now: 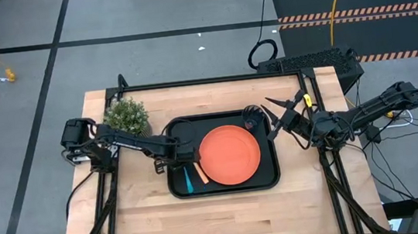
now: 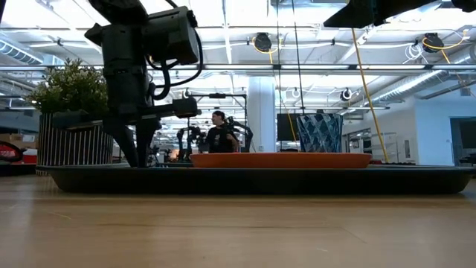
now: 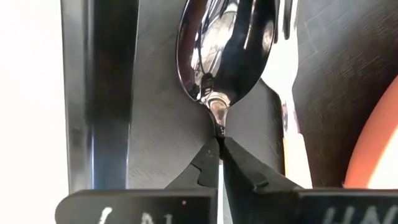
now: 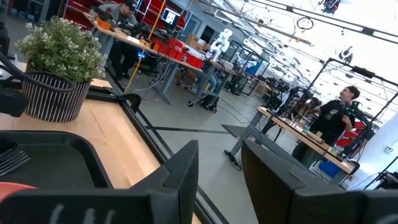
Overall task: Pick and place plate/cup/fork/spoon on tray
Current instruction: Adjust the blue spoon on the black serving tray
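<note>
The black tray [image 1: 176,189] lies mid-table. On it are the orange plate [image 1: 230,154], the dark cup [image 1: 253,117] at its far right corner, and the tan-handled fork [image 1: 200,172] left of the plate. The spoon [image 1: 186,180], with a shiny bowl [image 3: 224,50] and a blue handle, lies beside the fork. My left gripper [image 1: 173,161] points down over the tray's left part, shut on the spoon; it also shows in the low view [image 2: 141,160]. My right gripper [image 1: 279,117] is open and empty by the tray's far right corner. My left gripper pinches the spoon's thin neck [image 3: 217,124], just behind the bowl, between its two fingertips [image 3: 208,155]. The fingers come from above, pointing down, and lie across the spoon. The spoon lies level and low over the tray floor; whether it rests on the floor I cannot tell.
A potted green plant [image 1: 127,116] stands on the table just beyond the tray's far left corner, close to my left arm. Bare wood [image 1: 227,216] lies on the tray's near side. People and benches show in the room behind.
</note>
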